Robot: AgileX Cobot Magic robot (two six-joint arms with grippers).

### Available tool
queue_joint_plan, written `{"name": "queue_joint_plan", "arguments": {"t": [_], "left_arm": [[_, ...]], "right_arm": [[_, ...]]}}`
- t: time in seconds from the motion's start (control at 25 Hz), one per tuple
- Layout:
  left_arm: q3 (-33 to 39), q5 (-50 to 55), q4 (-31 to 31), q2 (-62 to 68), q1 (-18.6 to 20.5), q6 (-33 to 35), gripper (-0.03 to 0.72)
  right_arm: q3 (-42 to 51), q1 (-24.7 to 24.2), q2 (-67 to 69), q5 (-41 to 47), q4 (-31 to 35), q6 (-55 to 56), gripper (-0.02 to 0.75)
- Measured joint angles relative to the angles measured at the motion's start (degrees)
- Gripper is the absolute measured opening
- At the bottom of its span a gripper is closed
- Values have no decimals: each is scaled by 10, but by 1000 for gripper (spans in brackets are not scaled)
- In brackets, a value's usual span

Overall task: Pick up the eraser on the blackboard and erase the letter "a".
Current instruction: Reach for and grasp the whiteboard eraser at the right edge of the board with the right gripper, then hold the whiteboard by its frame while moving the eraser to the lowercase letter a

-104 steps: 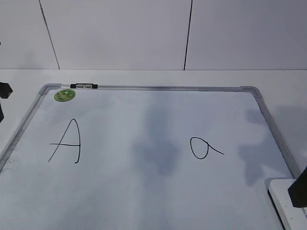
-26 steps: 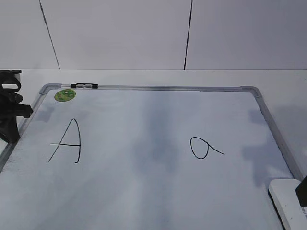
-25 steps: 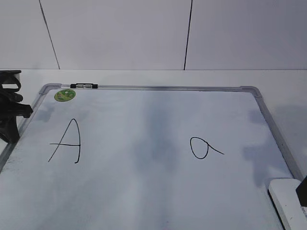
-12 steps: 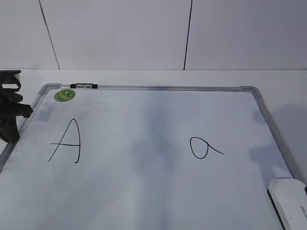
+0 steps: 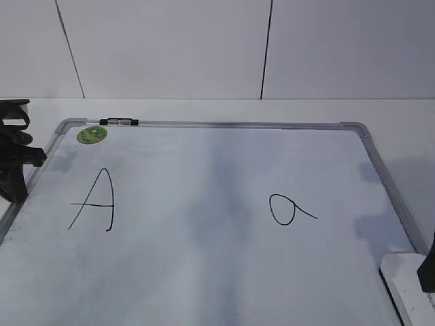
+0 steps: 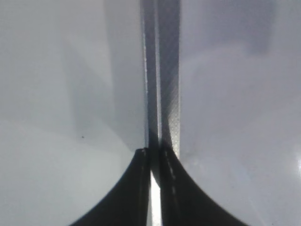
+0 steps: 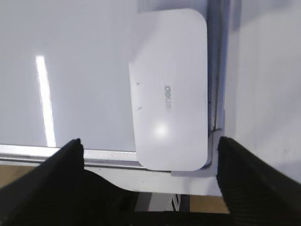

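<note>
The blackboard (image 5: 204,272) is a white board with a grey frame lying flat on the table. The small letter "a" (image 5: 285,209) is drawn right of the middle. The eraser (image 5: 402,282) is a white block in the board's near right corner; it also shows in the right wrist view (image 7: 169,89). My right gripper (image 7: 149,143) is open and hovers above the eraser's near end, its fingers wide on either side. My left gripper (image 6: 155,153) is shut and empty over the board's left frame edge (image 6: 162,84).
A capital "A" (image 5: 95,200) is drawn on the left of the board. A round green sticker (image 5: 92,134) and a marker (image 5: 119,122) sit at the far left corner. White wall panels stand behind the table.
The right gripper's dark edge left the exterior view half a second ago and is back at the lower right, over the eraser. The left arm has held still for the last second.
</note>
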Motion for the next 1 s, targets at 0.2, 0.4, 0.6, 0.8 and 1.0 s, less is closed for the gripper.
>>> {"name": "queue_joint_plan", "arguments": {"t": [0.2,0.4,0.6,0.8,1.0], "left_arm": [[0,0,0,0,0,0,14],[0,0,0,0,0,0,14],[0,0,0,0,0,0,14],[0,0,0,0,0,0,14],[0,0,0,0,0,0,14]], "right_arm": [[0,0,36,-12,-21,1,679],[0,0,75,-35,-25,1,679],[0,0,107,-46,-26,1,679],[0,0,135,-60,-26,1,674],[10,0,164,-78,-26,1,668]]}}
